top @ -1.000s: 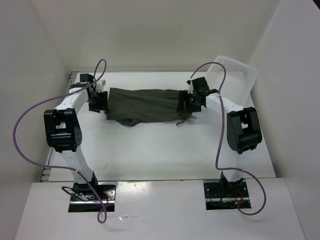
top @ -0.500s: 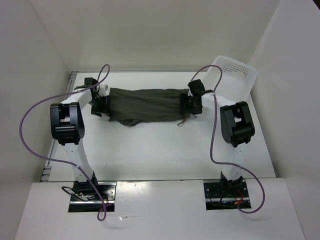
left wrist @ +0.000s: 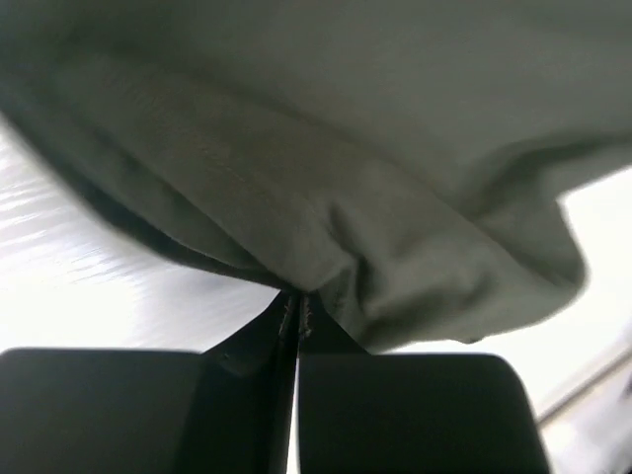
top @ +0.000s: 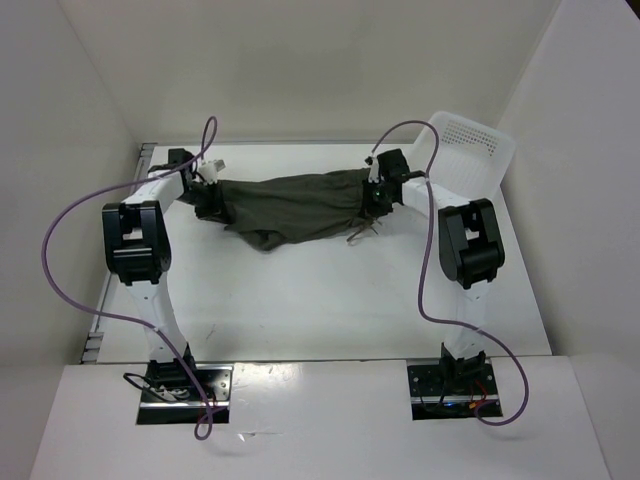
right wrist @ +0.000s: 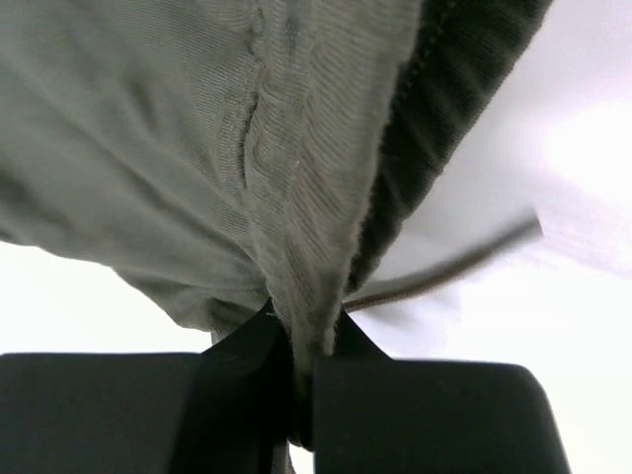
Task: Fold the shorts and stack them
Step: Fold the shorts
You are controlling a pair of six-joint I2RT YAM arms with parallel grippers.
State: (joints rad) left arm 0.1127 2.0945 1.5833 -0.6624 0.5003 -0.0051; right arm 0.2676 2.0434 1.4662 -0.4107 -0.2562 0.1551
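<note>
Just gripped at both ends, the shorts [top: 295, 205] still lie on the far side of the table [top: 300, 300], near the basket [top: 470, 150]. Left gripper [top: 212, 198] and right gripper [top: 372, 195] each pinch a bunched end. With the grasp made, the fold looks next: both ends must be swung over together, evenly.

On the table [top: 300, 310]: the shorts [top: 295, 205]
left gripper [top: 212, 199] at their left end; right gripper [top: 373, 197] at the right; basket [top: 470, 150] beside it
</note>
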